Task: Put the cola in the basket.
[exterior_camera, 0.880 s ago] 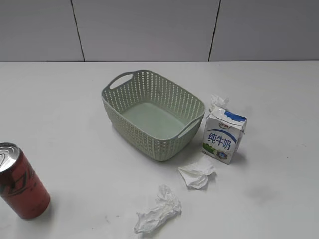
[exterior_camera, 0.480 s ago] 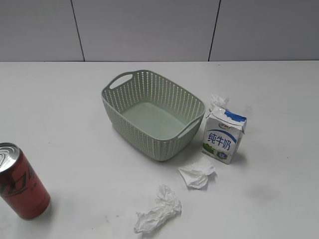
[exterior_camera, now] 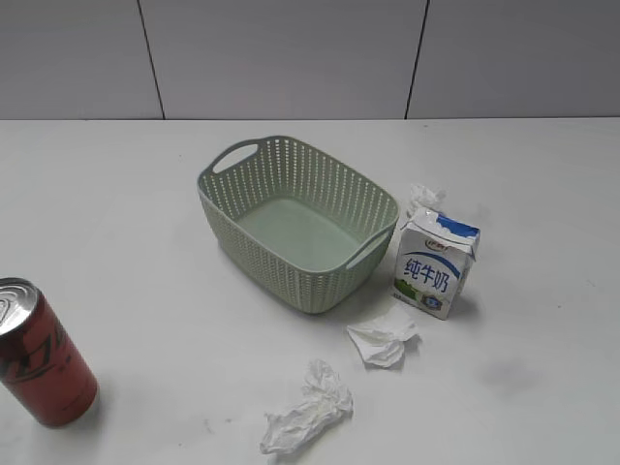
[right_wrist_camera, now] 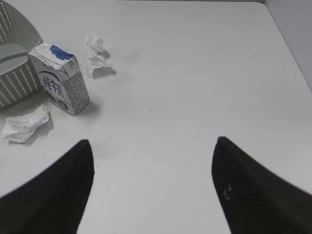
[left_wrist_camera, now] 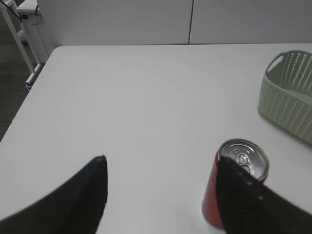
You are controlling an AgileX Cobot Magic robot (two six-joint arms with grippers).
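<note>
I note the left claw [left_wrist_camera: 163,195] spread open, the cola [left_wrist_camera: 235,184] beyond and below its right finger, not touching it.

**Cola Far Left, Basket Mid-Counter**

Standing upright at the near left edge of the counter [exterior_camera: 145,242]: the cola [exterior_camera: 41,354], well apart from the basket [exterior_camera: 298,221]. Sitting mid-counter, that basket, nothing inside. Just right of it, upright, a milk carton [exterior_camera: 436,263]. Tucked behind the carton, one crumpled tissue [exterior_camera: 422,198]. Lying in front, between carton and basket corner, a second tissue [exterior_camera: 384,339]. Nearer still, toward the front edge, a third tissue [exterior_camera: 308,409]. Behind everything, a wall [exterior_camera: 291,58].
</note>
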